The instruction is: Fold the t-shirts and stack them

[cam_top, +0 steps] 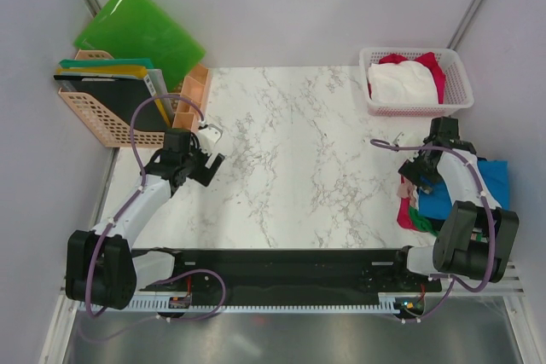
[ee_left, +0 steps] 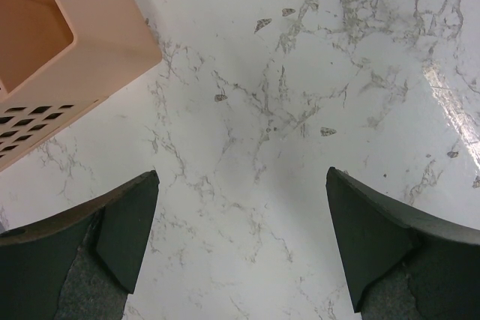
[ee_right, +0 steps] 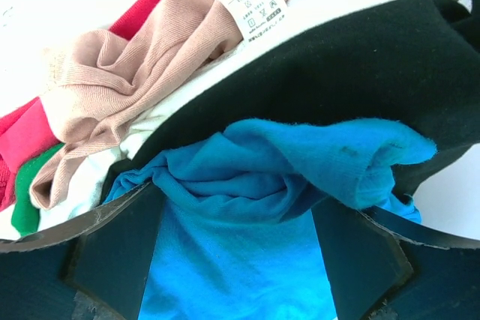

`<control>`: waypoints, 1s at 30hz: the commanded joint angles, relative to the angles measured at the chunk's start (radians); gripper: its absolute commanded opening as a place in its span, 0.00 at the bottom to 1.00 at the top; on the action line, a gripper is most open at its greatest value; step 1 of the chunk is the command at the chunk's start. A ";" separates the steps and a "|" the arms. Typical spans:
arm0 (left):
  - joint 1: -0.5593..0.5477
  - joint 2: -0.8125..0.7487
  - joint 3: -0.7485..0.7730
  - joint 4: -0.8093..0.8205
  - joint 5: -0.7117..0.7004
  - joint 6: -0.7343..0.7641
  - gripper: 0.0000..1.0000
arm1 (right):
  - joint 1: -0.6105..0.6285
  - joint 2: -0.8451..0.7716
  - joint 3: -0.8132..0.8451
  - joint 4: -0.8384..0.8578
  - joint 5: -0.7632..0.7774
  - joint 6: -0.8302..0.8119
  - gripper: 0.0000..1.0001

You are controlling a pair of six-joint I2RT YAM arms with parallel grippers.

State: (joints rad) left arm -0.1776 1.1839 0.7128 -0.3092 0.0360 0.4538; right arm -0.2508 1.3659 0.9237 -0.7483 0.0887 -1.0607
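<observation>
In white lattice basket (cam_top: 418, 109), far right corner: white cloth (cam_top: 401, 83) over red cloth (cam_top: 438, 78). In peach basket (cam_top: 90, 125), far left: upright folders (cam_top: 107, 83). T-shirts heaped loose at right table edge, outside both baskets: blue t-shirt (ee_right: 247, 282) over black t-shirt (ee_right: 352, 73), beside pale pink t-shirt (ee_right: 142, 80). Right gripper (ee_right: 236, 245) fingers spread, astride blue folds. Left gripper (ee_left: 240, 237) spread wide over bare marble table (ee_left: 300, 110), near small peach box (ee_left: 75, 43).

Bright even light, sharp focus, glare streaks the table (ee_left: 450, 103).
</observation>
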 commanded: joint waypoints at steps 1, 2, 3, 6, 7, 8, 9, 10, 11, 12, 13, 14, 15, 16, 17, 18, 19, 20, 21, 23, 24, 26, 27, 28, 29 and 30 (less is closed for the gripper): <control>0.006 -0.024 -0.006 0.030 0.007 -0.021 1.00 | -0.001 0.021 -0.011 -0.095 -0.047 0.022 0.87; 0.006 -0.024 -0.004 0.032 0.007 -0.020 1.00 | -0.001 0.003 0.001 -0.117 -0.082 0.024 0.87; 0.006 -0.024 -0.007 0.030 0.008 -0.020 1.00 | -0.001 -0.005 0.015 -0.164 -0.086 0.024 0.88; 0.006 -0.023 -0.010 0.033 0.008 -0.018 1.00 | 0.001 -0.028 0.101 -0.261 -0.155 0.044 0.90; 0.006 -0.021 -0.010 0.036 0.008 -0.021 1.00 | -0.001 -0.030 0.157 -0.287 -0.165 0.063 0.90; 0.006 -0.023 -0.010 0.038 0.007 -0.020 1.00 | 0.001 -0.037 0.188 -0.313 -0.175 0.082 0.90; 0.006 -0.023 -0.010 0.036 0.007 -0.018 1.00 | 0.001 -0.042 0.246 -0.365 -0.196 0.096 0.91; 0.006 -0.024 -0.012 0.036 0.008 -0.018 1.00 | -0.001 -0.045 0.277 -0.396 -0.208 0.120 0.92; 0.006 -0.024 -0.010 0.038 0.008 -0.020 1.00 | 0.001 -0.057 0.306 -0.442 -0.220 0.146 0.92; 0.006 -0.027 -0.013 0.039 0.008 -0.020 1.00 | 0.001 -0.066 0.332 -0.462 -0.230 0.163 0.93; 0.006 -0.029 -0.013 0.039 0.008 -0.020 1.00 | 0.001 -0.076 0.380 -0.482 -0.248 0.182 0.98; 0.006 -0.032 -0.015 0.039 0.007 -0.020 1.00 | 0.001 -0.091 0.403 -0.496 -0.248 0.238 0.98; 0.006 -0.035 -0.018 0.039 0.007 -0.017 1.00 | -0.001 -0.100 0.420 -0.519 -0.245 0.261 0.98; 0.006 -0.041 -0.019 0.041 0.004 -0.015 1.00 | -0.001 -0.111 0.435 -0.523 -0.224 0.296 0.98; 0.006 -0.043 -0.022 0.044 0.004 -0.012 1.00 | -0.002 -0.129 0.438 -0.522 -0.205 0.339 0.98; 0.006 -0.047 -0.029 0.044 0.004 -0.012 1.00 | -0.001 -0.137 0.440 -0.534 -0.190 0.404 0.98; 0.006 -0.058 -0.032 0.047 0.007 -0.012 1.00 | -0.008 -0.148 0.432 -0.539 -0.187 0.419 0.98; 0.006 -0.063 -0.038 0.051 0.013 -0.010 1.00 | -0.018 -0.180 0.425 -0.534 -0.187 0.436 0.98; 0.006 -0.066 -0.045 0.058 0.018 -0.010 1.00 | -0.031 -0.195 0.412 -0.513 -0.191 0.485 0.98; 0.006 -0.064 -0.049 0.059 0.027 -0.009 1.00 | -0.086 -0.226 0.380 -0.493 -0.219 0.533 0.98; 0.006 -0.061 -0.052 0.062 0.027 -0.006 1.00 | -0.122 -0.226 0.368 -0.462 -0.236 0.594 0.98; 0.006 -0.047 -0.050 0.067 0.022 0.006 1.00 | -0.244 -0.214 0.325 -0.453 -0.300 0.620 0.98; 0.006 -0.041 -0.046 0.068 0.021 0.008 1.00 | -0.269 -0.211 0.302 -0.403 -0.285 0.657 0.98; 0.006 -0.038 -0.042 0.070 0.019 0.011 1.00 | -0.303 -0.209 0.247 -0.375 -0.280 0.695 0.98; 0.007 -0.035 -0.039 0.070 0.019 0.014 1.00 | -0.312 -0.215 0.221 -0.341 -0.262 0.715 0.98; 0.007 -0.033 -0.032 0.067 0.019 0.016 1.00 | -0.321 -0.223 0.196 -0.277 -0.238 0.732 0.98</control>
State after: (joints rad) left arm -0.1776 1.1442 0.6662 -0.2844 0.0372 0.4549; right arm -0.5449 1.1431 1.1873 -1.1492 -0.1566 -0.4622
